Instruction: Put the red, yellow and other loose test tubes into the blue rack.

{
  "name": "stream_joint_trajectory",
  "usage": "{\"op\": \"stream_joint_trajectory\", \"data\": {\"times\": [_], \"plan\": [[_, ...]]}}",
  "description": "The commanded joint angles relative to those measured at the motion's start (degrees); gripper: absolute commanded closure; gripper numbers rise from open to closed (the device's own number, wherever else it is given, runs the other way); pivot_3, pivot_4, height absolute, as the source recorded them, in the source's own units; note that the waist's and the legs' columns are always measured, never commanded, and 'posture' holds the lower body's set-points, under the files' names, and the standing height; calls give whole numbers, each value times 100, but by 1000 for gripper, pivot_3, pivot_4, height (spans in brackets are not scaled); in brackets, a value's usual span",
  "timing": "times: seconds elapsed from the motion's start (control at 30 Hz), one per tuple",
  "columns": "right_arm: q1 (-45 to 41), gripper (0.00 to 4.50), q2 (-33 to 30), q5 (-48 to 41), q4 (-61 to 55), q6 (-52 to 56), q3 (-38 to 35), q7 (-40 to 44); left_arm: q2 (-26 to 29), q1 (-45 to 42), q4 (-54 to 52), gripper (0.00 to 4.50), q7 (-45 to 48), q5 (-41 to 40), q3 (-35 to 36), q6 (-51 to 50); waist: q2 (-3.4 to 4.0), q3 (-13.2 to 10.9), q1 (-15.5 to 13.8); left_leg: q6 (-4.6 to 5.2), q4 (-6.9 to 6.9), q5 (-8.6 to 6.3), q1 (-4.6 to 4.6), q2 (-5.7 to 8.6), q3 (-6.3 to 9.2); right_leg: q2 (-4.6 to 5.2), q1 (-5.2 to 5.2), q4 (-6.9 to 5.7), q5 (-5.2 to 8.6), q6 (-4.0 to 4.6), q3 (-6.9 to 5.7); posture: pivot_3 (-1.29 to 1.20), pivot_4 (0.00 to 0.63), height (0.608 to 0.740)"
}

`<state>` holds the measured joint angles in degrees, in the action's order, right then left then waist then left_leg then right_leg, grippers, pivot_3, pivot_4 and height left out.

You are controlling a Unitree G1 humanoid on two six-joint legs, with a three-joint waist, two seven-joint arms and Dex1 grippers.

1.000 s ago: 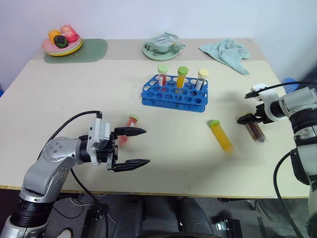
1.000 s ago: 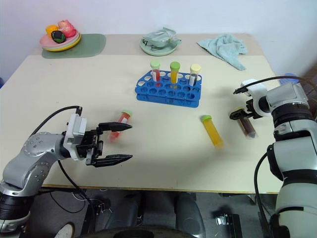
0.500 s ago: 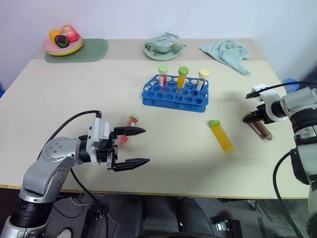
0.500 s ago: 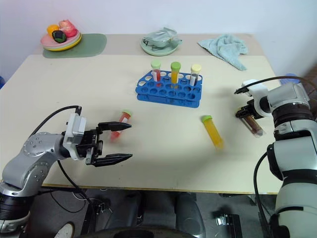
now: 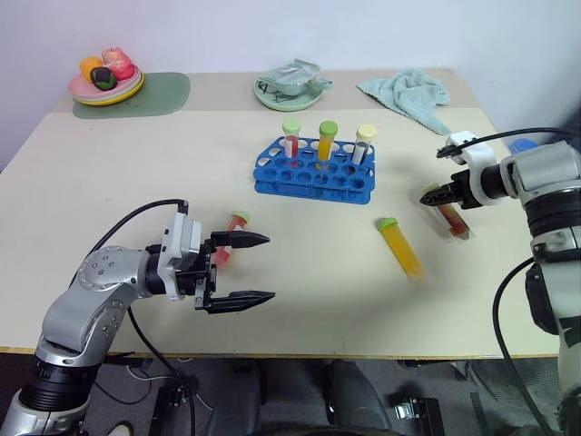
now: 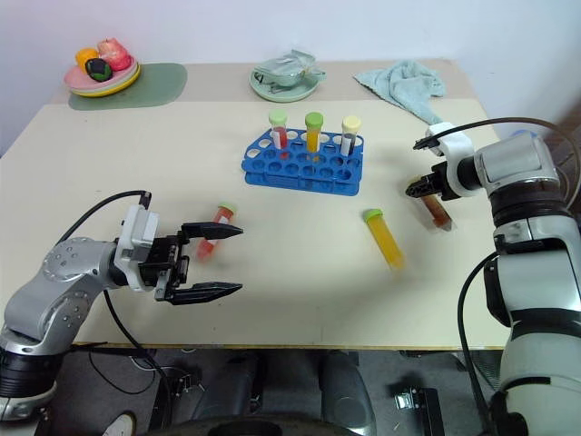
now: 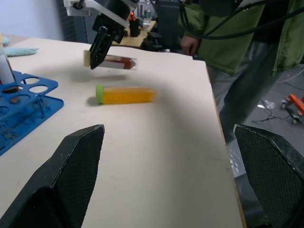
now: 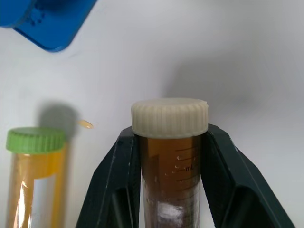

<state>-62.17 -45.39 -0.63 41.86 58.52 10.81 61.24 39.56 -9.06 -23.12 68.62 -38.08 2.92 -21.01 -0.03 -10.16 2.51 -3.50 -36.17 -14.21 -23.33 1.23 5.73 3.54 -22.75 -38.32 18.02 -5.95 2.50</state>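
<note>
Our right tool [image 6: 427,188] clamps the clear cream-capped brown-liquid tube [image 6: 437,210] just under its cap, off the surface, right of the bright blue pierced plastic rack [image 6: 302,163]; gripped so high, it could swing and miss its hole. Our left tool [image 6: 214,261] gapes empty.

The table [image 5: 109,173] has lots of bare room in the middle. The blue rack [image 5: 313,177] stands toward twelve o'clock, with three tubes [image 5: 327,141] sticking up in its back row, so a hand coming over it must go high. A yellow tube [image 5: 400,247] lies flat at four o'clock from the rack, with open table all around it. A red tube [image 5: 234,227] lies at seven o'clock from the rack, just past the left gripper [image 5: 257,268]. A towel [image 5: 404,93], a dish [image 5: 289,86] and a plate [image 5: 104,88] sit far back.
</note>
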Motion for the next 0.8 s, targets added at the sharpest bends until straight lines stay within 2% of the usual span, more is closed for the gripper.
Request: {"op": "stream_joint_trajectory", "data": {"times": [0.03, 0.17, 0.27, 0.4, 0.57, 0.8], "plan": [[-199, 2867, 155, -453, -541, -249, -750, -314, 40, -58, -48, 0, 8, -87, 47, -4, 0, 0, 18, 0, 0, 0, 0, -1, 0, -1, 0, 0, 0, 0, 0, 0, 150, 740], [-199, 2867, 900, -1306, -1482, -886, -2007, -999, -109, 76, -77, 0, -170, -60, 23, 33, 1, -1, 38, 0, 1, 0, 1, -5, -3, -5, -6, -10, 0, -1, 5, 0, 150, 740], [-46, 2867, 1210, -1510, -2083, -1097, -2212, -1315, -165, 99, -27, 0, -226, -4, 18, 77, 1, -1, 7, -1, 0, 0, 0, -6, -2, -5, -8, -15, 0, -1, 6, 0, 150, 740], [180, 2867, 1880, -1804, -2583, -2013, -2591, -1945, -303, 90, 21, 0, -461, -27, 84, 87, -1, 0, -22, -1, -6, 1, -2, -2, 1, 3, -1, -10, -1, -3, 5, 0, 150, 740], [622, 2867, 2595, -1915, -2729, -3207, -2697, -2469, -483, 152, 69, 0, -824, 18, 197, 122, 0, 0, 6, -3, -3, 2, -1, -3, -1, 1, -6, -16, -2, -5, 5, 0, 150, 740], [1312, 2867, 3251, -1923, -2683, -4570, -2615, -2868, -804, 250, 167, 0, -1550, 141, 399, 201, 0, 0, 20, -7, -4, 4, 0, -3, -3, 1, -15, -30, -2, -5, 9, 0, 150, 740]]}}
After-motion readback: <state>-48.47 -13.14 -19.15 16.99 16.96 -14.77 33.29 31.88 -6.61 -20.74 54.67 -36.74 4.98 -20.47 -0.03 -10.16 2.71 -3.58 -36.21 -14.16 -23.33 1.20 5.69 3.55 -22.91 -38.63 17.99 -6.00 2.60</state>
